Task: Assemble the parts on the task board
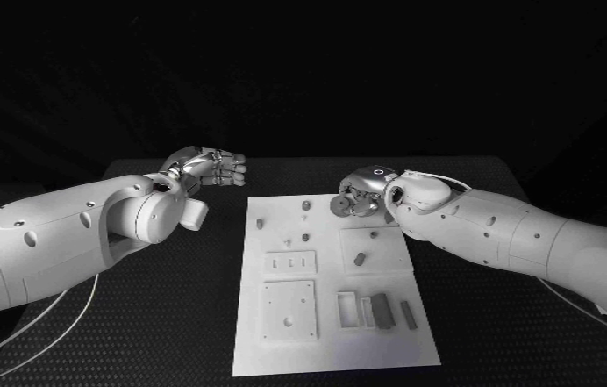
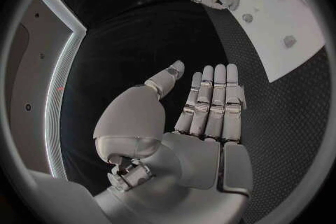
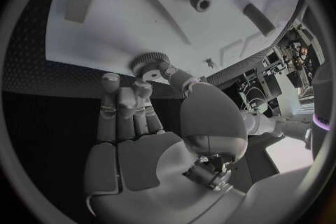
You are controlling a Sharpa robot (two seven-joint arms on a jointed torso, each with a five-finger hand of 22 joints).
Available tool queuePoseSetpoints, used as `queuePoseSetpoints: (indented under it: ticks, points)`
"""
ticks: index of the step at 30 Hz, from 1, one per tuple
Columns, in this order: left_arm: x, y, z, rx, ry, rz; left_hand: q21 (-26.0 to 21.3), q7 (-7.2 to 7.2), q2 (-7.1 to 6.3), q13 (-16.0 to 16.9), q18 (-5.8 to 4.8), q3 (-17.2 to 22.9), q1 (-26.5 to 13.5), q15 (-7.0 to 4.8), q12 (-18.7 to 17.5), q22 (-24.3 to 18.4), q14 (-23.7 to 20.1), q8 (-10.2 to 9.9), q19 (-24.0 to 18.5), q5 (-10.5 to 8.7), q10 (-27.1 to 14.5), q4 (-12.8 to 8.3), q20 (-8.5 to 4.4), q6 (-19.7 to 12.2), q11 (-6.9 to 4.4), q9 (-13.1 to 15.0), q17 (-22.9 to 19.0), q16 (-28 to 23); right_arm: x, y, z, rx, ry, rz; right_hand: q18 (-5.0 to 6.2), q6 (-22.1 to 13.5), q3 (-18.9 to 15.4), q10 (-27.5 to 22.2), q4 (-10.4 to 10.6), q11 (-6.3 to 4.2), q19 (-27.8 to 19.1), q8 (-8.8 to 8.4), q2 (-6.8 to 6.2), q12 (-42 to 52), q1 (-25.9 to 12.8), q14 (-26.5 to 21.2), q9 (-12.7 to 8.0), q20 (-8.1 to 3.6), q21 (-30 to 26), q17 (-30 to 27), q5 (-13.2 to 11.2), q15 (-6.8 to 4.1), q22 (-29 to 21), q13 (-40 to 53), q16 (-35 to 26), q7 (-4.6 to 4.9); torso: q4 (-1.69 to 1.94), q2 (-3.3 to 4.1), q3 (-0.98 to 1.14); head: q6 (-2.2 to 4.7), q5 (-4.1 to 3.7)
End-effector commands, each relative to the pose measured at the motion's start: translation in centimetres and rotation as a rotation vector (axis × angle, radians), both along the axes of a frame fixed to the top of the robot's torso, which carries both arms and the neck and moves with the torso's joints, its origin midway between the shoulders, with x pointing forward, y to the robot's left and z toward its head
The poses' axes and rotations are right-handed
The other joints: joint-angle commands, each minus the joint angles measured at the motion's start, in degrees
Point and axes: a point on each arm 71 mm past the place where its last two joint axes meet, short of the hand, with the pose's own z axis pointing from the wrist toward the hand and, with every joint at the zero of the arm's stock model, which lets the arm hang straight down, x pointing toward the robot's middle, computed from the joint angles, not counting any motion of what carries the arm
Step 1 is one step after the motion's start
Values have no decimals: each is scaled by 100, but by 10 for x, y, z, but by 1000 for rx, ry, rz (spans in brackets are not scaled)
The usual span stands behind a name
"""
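Note:
The white task board (image 1: 332, 339) lies in the middle of the black table. My right hand (image 1: 367, 192) hovers at the board's far right corner and pinches a grey toothed gear (image 1: 341, 204) between thumb and fingers. The right wrist view has the gear (image 3: 147, 61) at the fingertips, just over the board's edge (image 3: 140, 17). My left hand (image 1: 211, 168) is off the board to its far left, over bare table. In the left wrist view, that hand (image 2: 203, 117) has its fingers straight and side by side, thumb apart, holding nothing.
Small grey pegs (image 1: 306, 204) stand on the board's far part and another piece (image 1: 360, 259) at mid right. Grey bars (image 1: 383, 310) lie beside empty white frames near the front right. Two recessed square plates (image 1: 289, 310) sit at left. Black table surrounds the board.

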Motion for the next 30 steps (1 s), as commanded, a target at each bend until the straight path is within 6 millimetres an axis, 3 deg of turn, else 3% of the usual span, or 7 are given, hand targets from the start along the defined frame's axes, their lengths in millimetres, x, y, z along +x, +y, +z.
queuePoseSetpoints:
  ticks: [1,9,18,30]
  points:
    - [0,-2,1,-4,-5,-17,-20,39,-20,8,98,-19,-20,28,-40,6,18,-29,-12,19,35,-2,38,15,15,-10,8,-22,-6,1,-14,-75,29,25,90,887,21,-102,-140,-126,-7,30,-1,36,124,-5,21,-35,25,-12,22,-42,104,-15,30,-52,-1,1,2,-7,-8]
    - [0,-2,1,-4,-4,-18,-20,39,-19,9,98,-19,-18,28,-41,7,19,-30,-12,19,36,-2,38,16,15,-9,11,-24,-9,5,-16,-70,-15,27,90,1093,10,-1,-295,-189,61,135,48,75,194,67,87,-29,64,-32,22,-79,100,-49,65,-122,-2,4,5,-8,-11]
    - [-1,-2,1,-4,-4,-18,-21,39,-17,10,99,-18,-16,28,-44,8,20,-30,-12,19,38,-3,38,18,15,-9,16,-28,-12,7,-14,-33,-33,10,90,1335,-3,182,-110,-293,180,238,5,102,-5,218,174,-73,117,-40,22,-156,93,-110,111,-232,-2,-1,3,-11,-18]
    - [-1,-1,1,-3,-5,-16,-23,38,-18,12,99,-17,-12,28,-48,10,22,-30,-11,18,40,-6,38,19,14,-9,22,-33,-20,10,-7,6,-60,8,90,1389,0,227,-11,-320,213,250,-48,94,-92,285,205,-100,129,-8,22,-188,91,-134,121,-258,-2,1,1,-4,-13]
